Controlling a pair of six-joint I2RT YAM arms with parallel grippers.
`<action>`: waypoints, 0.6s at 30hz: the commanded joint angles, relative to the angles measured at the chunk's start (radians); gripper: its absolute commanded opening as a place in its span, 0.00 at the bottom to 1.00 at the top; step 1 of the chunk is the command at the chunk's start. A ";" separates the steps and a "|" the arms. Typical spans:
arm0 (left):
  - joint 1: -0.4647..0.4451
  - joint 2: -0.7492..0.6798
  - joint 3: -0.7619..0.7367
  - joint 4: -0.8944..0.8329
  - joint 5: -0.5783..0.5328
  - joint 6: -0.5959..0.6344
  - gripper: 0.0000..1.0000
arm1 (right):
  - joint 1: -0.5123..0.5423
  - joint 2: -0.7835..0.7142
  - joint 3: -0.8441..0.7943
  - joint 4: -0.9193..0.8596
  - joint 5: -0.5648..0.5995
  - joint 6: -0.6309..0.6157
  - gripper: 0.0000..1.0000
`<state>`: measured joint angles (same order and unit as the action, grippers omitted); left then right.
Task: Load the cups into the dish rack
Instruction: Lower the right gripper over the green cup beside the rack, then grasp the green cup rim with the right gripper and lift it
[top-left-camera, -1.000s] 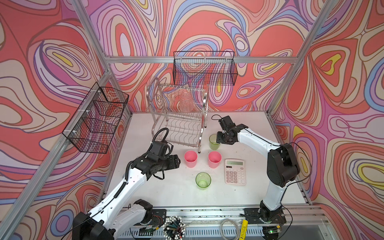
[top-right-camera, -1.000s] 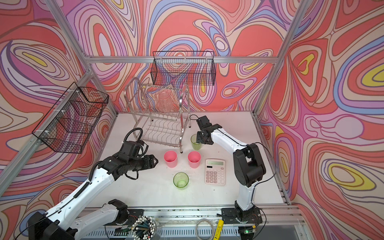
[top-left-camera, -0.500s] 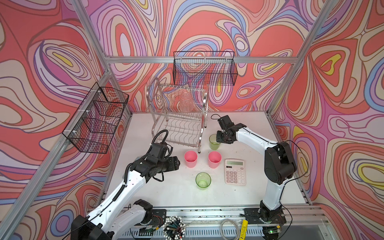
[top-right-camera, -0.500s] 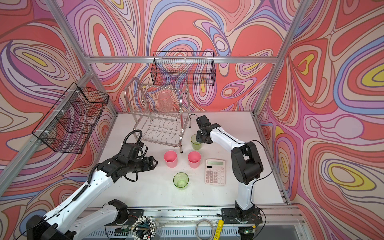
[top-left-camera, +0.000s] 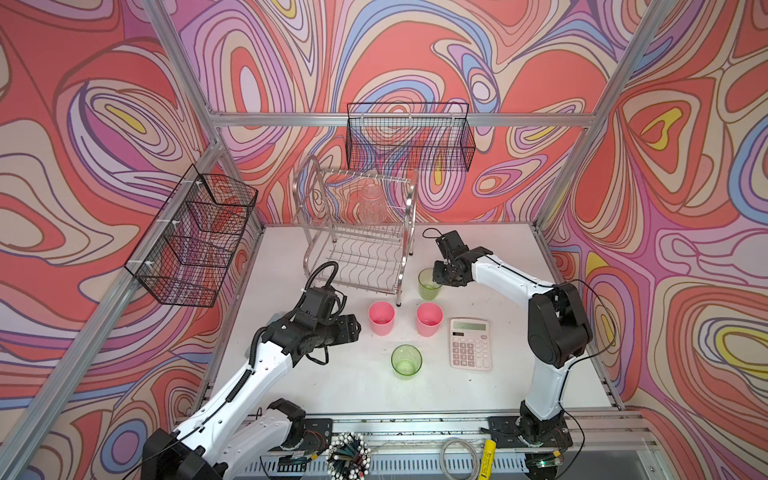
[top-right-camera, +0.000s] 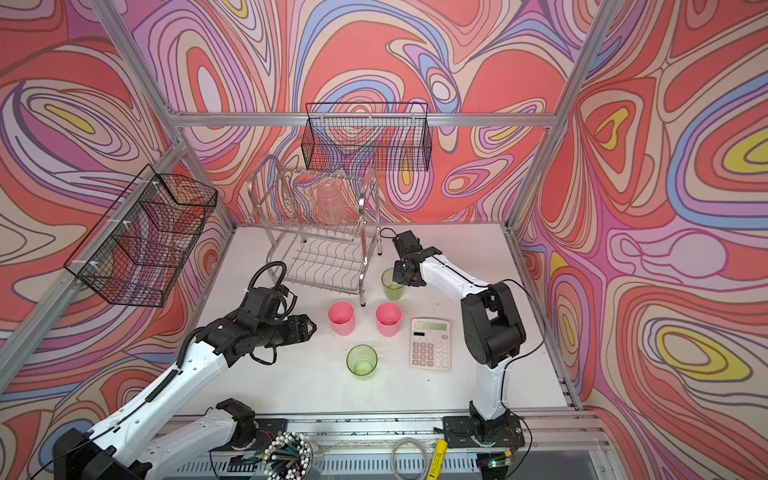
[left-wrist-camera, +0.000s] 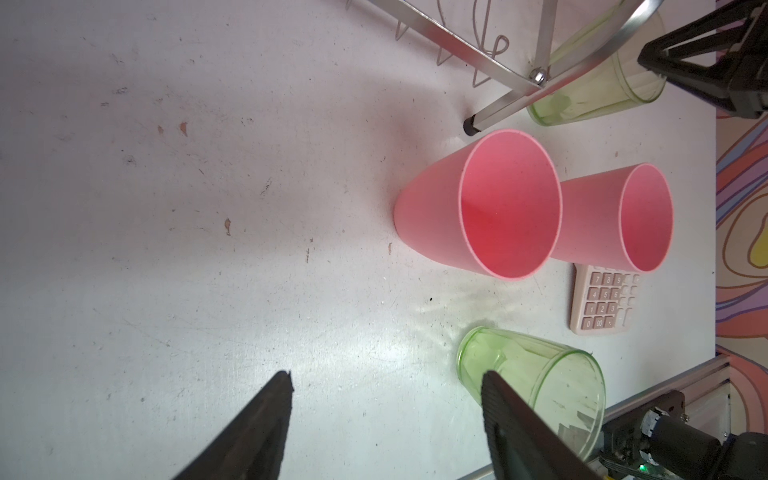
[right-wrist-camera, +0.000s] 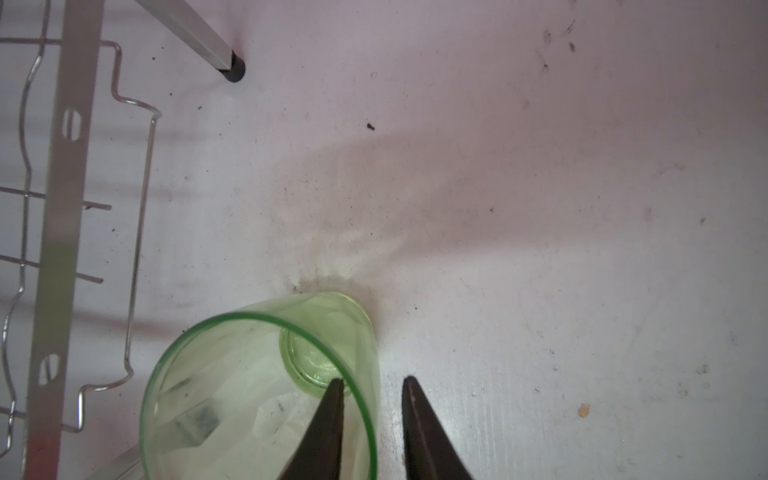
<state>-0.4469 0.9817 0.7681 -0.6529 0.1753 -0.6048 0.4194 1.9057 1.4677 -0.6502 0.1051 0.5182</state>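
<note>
Five cups show. A clear ribbed one (top-left-camera: 372, 205) stands upside down on the upper tier of the silver dish rack (top-left-camera: 409, 232). Two pink cups (top-left-camera: 381, 318) (top-left-camera: 429, 319) and a green cup (top-left-camera: 406, 361) stand upright in front of the rack. Another green cup (top-left-camera: 428, 284) stands by the rack's right front leg. My right gripper (right-wrist-camera: 372, 384) straddles that cup's (right-wrist-camera: 257, 399) wall, one finger inside and one outside, with small gaps left on both sides. My left gripper (left-wrist-camera: 386, 380) hangs open just left of the pink cups, holding nothing.
A pink calculator (top-left-camera: 470, 344) lies right of the pink cups. Black mesh baskets hang on the back wall (top-left-camera: 409, 139) and the left wall (top-left-camera: 195, 237). The rack's lower tier (top-right-camera: 324, 266) holds nothing. A holder of pens (top-left-camera: 348, 455) sits below the table's front edge.
My right gripper's jaws have narrowed a lot around the wall of the green cup by the rack. The left arm has barely moved and stays open.
</note>
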 joint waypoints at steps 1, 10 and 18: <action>-0.012 -0.003 -0.010 0.018 -0.018 -0.013 0.75 | -0.004 0.017 -0.016 0.019 0.005 0.007 0.22; -0.022 0.008 -0.010 0.025 -0.025 -0.019 0.75 | -0.004 0.014 -0.021 0.026 0.005 0.001 0.15; -0.032 0.016 -0.001 0.025 -0.034 -0.021 0.75 | -0.004 0.005 -0.044 0.035 0.007 -0.001 0.13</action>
<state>-0.4721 0.9913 0.7673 -0.6342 0.1596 -0.6147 0.4194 1.9060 1.4429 -0.6228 0.1047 0.5175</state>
